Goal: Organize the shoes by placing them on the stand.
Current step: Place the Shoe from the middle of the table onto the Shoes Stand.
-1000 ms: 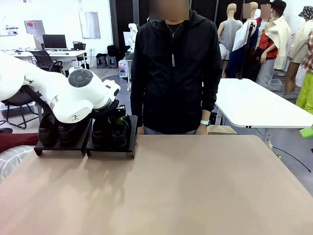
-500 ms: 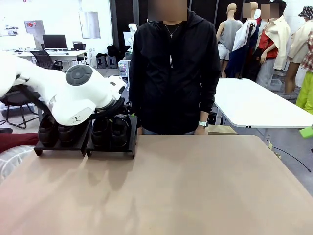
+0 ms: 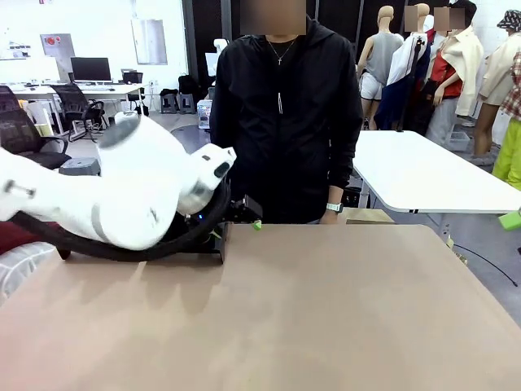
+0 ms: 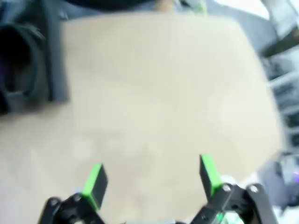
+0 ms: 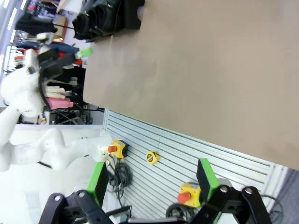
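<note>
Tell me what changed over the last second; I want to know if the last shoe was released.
The left gripper has let go, lifted off the stand and swung toward the table's middle, open and empty; its arm now hides most of the stand in the front view. The shoes stayed on the stand. The right gripper stayed open and the person stayed at the far side.

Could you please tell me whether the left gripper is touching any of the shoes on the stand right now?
Apart. In the left wrist view the left gripper stands open over bare table, with a shoe on the stand well off to one side.
</note>
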You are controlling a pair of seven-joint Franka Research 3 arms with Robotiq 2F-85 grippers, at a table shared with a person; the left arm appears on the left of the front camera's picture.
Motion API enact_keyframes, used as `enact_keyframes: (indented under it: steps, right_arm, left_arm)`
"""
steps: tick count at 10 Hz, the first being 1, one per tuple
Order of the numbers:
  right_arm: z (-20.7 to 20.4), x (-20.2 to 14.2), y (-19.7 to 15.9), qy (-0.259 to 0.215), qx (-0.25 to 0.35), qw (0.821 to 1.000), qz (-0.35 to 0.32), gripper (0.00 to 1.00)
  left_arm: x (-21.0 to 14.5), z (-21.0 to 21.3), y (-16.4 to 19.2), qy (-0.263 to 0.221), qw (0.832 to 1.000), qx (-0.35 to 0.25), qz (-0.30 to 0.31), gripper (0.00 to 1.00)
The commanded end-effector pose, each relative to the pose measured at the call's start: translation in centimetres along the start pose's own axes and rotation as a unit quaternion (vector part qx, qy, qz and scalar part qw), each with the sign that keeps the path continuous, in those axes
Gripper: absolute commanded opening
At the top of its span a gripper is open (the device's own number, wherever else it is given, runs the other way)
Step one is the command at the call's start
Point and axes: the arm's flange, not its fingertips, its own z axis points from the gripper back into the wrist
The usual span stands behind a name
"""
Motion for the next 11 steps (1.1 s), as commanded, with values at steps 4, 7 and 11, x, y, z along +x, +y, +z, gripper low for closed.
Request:
enact_keyframes:
  steps: [4, 7, 11]
  right_arm:
    - [0.2, 0.1, 0.0, -0.003, 0.011, 1.0, 0.013, 1.0]
    - [0.2, 0.1, 0.0, -0.003, 0.011, 1.0, 0.013, 1.0]
    - [0.2, 0.1, 0.0, -0.003, 0.011, 1.0, 0.013, 1.0]
  left_arm:
    - [5.8, 20.9, 18.1, 0.159, 0.98, -0.067, -0.095, 1.0]
    - [3.2, 22.8, 24.1, 0.151, 0.978, -0.14, -0.041, 1.0]
    - [3.2, 25.0, 24.1, 0.161, 0.977, -0.117, -0.074, 1.0]
